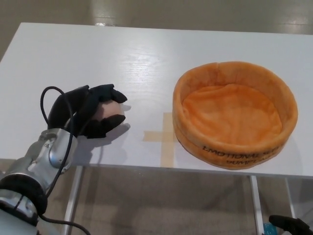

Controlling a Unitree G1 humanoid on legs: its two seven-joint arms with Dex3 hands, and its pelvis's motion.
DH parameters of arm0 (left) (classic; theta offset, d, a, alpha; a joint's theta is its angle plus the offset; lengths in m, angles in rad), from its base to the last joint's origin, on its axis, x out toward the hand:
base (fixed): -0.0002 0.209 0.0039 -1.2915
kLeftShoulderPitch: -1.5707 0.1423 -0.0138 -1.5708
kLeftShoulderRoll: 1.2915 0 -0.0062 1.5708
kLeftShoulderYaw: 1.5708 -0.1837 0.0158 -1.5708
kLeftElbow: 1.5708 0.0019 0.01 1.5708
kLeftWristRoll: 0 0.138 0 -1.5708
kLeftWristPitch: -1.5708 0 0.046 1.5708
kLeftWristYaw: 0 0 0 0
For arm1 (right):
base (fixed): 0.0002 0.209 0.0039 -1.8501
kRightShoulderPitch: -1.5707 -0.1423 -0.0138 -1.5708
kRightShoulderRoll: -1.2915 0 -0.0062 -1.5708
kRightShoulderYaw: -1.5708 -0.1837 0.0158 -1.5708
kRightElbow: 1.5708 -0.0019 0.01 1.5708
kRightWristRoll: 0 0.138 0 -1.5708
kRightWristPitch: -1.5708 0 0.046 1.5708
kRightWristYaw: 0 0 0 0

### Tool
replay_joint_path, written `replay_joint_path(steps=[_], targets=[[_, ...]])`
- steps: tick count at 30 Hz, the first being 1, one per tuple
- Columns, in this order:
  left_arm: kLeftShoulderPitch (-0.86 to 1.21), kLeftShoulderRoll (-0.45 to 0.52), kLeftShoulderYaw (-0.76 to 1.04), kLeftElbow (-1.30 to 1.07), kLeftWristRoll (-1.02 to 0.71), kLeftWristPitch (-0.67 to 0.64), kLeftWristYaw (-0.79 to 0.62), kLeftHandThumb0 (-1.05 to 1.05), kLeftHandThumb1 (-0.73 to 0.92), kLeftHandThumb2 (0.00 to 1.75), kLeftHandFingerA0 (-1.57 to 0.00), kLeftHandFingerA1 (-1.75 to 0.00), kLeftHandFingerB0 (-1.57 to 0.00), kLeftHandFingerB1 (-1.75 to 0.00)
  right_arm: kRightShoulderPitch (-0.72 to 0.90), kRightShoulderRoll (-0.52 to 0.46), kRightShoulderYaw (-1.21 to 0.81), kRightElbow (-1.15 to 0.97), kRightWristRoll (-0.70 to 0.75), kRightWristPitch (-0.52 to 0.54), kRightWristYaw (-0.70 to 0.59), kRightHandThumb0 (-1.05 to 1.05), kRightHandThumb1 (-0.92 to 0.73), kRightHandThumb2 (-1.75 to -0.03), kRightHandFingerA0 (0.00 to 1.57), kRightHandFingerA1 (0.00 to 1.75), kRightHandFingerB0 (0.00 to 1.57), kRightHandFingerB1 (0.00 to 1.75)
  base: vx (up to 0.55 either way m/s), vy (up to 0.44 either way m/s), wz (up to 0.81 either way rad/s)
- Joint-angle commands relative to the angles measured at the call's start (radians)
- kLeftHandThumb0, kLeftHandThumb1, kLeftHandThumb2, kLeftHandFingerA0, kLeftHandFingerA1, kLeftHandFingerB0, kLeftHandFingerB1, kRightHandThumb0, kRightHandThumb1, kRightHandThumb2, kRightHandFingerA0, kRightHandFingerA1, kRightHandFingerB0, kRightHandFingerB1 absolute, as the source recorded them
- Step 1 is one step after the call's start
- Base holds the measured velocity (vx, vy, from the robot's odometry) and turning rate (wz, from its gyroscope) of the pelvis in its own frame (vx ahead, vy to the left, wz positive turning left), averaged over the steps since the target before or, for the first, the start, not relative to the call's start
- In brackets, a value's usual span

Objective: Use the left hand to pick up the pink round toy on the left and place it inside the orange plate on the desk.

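Observation:
My left hand rests at the white desk's front left, its black fingers and thumb wrapped around the pink round toy. Only a small patch of the toy shows between the fingers, low over the desk surface. The orange plate, a soft round dish with a raised rim and dark lettering on its front wall, sits on the right half of the desk, well apart from the hand. At the bottom right corner, below the desk edge, a black tip of my right hand barely shows.
The white desk stretches back and left. A tan tape cross marks the surface between hand and plate. A black cable loops from my left wrist. Below the front edge are the desk legs and floor.

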Motion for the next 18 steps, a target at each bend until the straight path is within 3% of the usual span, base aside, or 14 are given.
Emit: replay_joint_path(steps=[1,2,6,7,9,14,18], targets=[[0.025,0.005,0.023,-0.028,0.002,-0.052,-0.006,-0.28,0.82,0.7,-0.83,-1.62,-0.78,-0.78,0.001,-0.007,-0.006,0.001,0.012,0.014,0.013,-0.15,-0.25,-1.01,0.67,1.32,0.5,1.01,0.0,0.0,0.0],[0.011,0.014,0.047,-0.075,-0.017,-0.073,-0.007,-0.29,0.81,0.66,-0.9,-1.51,-0.82,-0.76,0.0,-0.007,-0.005,0.001,0.01,0.013,0.012,-0.13,-0.24,-1.03,0.72,1.29,0.53,1.01,0.0,0.0,0.0],[0.002,0.02,0.094,-0.154,-0.038,-0.096,-0.01,-0.28,0.8,0.65,-0.9,-1.53,-0.83,-0.73,-0.001,-0.007,-0.002,0.001,0.007,0.012,0.009,-0.16,-0.23,-1.02,0.7,1.24,0.53,1.0,0.0,0.0,0.0],[0.003,0.021,0.107,-0.198,-0.049,-0.093,-0.022,-0.28,0.78,0.68,-0.81,-1.58,-0.79,-0.66,-0.001,-0.007,-0.002,0.001,0.008,0.012,0.012,-0.16,-0.23,-1.03,0.62,1.21,0.52,1.0,0.0,0.0,0.0],[0.004,0.024,0.133,-0.3,-0.064,-0.088,-0.055,-0.28,0.77,0.67,-0.85,-1.49,-0.8,-0.62,-0.002,-0.006,-0.004,0.0,0.011,0.013,0.016,-0.18,-0.25,-0.98,0.59,1.13,0.54,1.0,0.0,0.0,0.0],[0.006,0.019,0.157,-0.419,-0.058,-0.083,-0.085,-0.28,0.77,0.68,-0.87,-1.6,-0.84,-0.67,-0.003,-0.007,-0.009,0.001,0.015,0.012,0.022,-0.18,-0.25,-0.99,0.64,1.17,0.56,1.02,0.0,0.0,0.0],[-0.013,-0.016,0.165,-0.533,-0.064,-0.025,-0.129,-0.29,0.78,0.69,-0.86,-1.59,-0.83,-0.71,-0.005,-0.008,-0.012,0.002,0.018,0.018,0.028,-0.19,-0.24,-1.0,0.59,1.18,0.57,1.05,0.0,0.0,0.0]])
